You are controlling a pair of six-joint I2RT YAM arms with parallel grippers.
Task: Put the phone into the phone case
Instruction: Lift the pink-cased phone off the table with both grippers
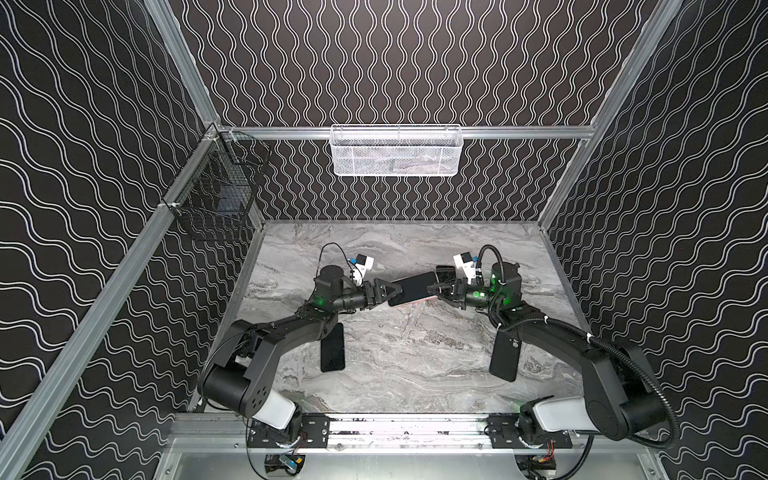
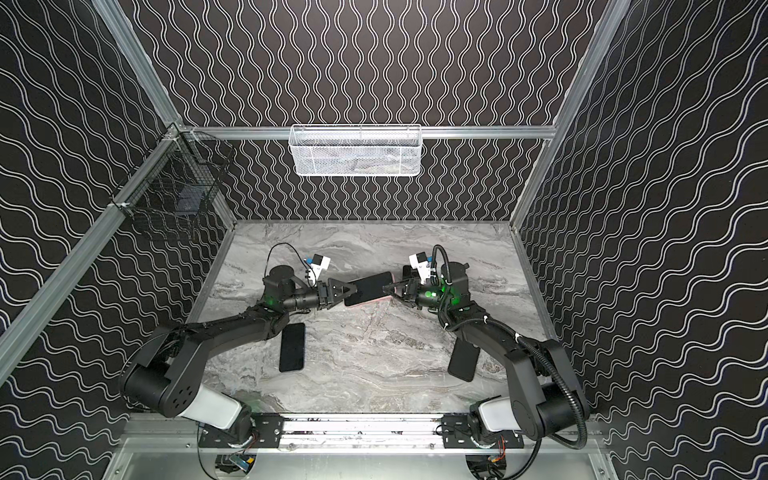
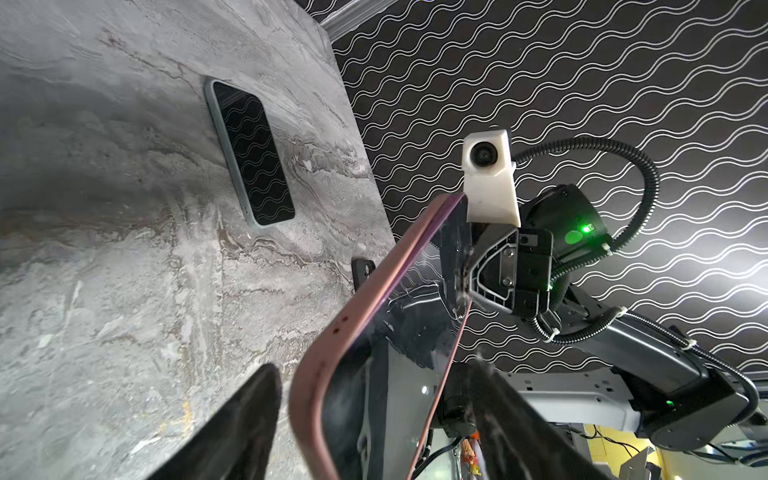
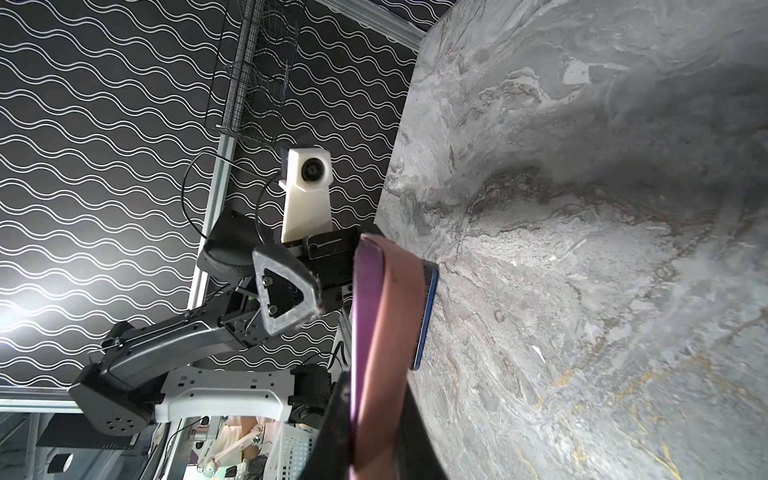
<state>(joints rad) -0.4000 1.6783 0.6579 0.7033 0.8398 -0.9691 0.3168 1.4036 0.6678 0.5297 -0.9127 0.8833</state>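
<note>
A slip or twist of the phone (image 1: 411,289) within its pink phone case (image 3: 316,361) could be caused if the left gripper (image 1: 392,294), whose jaws are spread astride 1 end, is closed off-centre. The case's other end is pinched by the right gripper (image 1: 434,289). Both arms are stretched inward, roughly level, over the marble surface's (image 1: 395,365) middle, toward its back edge.

Over the middle of the table (image 1: 415,365), the phone case (image 1: 413,291) spans between my left gripper (image 1: 392,294), at its left end, and my right gripper (image 1: 436,289), at its right. A phone (image 1: 333,349) lies front-left of it, a second phone (image 1: 445,273) just behind my right gripper.
</note>
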